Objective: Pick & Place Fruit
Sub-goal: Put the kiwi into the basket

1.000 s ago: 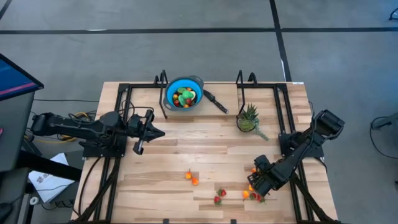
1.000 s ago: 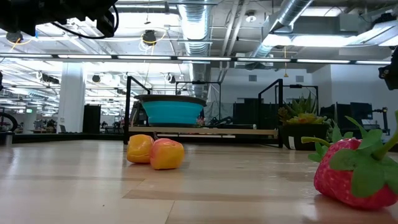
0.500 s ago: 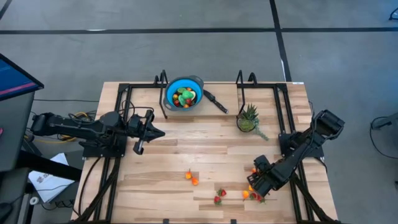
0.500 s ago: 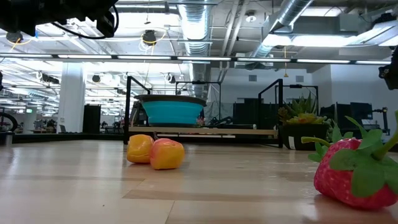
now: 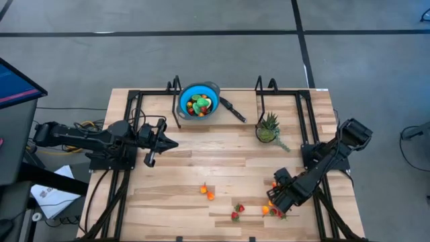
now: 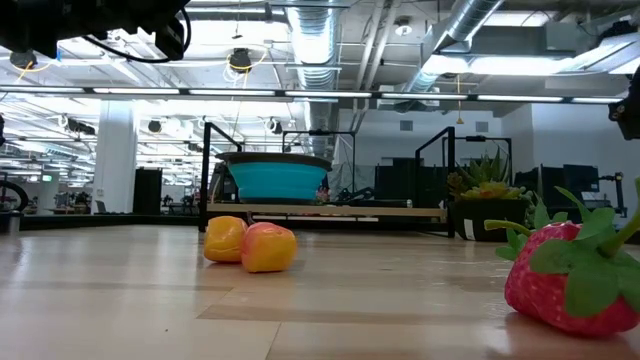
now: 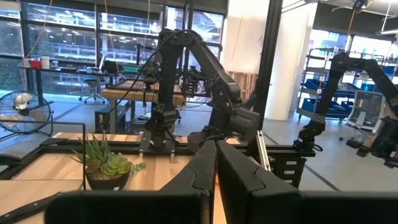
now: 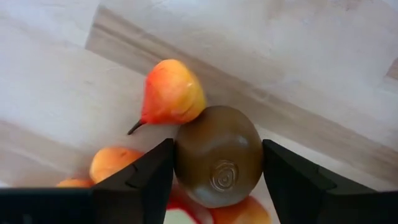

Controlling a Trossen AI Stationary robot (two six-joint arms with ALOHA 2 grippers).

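Nothing shifted among earlier views. Grasp step: right gripper (image 8: 217,171) low over near-right fruit pile, fingers touching brown kiwi (image 8: 217,155), grip uncertain. Left gripper (image 5: 161,142) parked shut. Next: squeeze, lift, carry toward blue bowl (image 5: 199,101).

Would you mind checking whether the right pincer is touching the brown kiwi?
Touching: the right wrist view shows both fingers of the right pincer pressed against the kiwi.

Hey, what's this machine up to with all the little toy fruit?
It is sorting toy fruit. The right gripper is down at a cluster of fruit near the table's front right, its fingers on either side of a brown kiwi beside an orange-red pear. The blue bowl at the back already holds some fruit. The left gripper waits, shut, over the table's left side.
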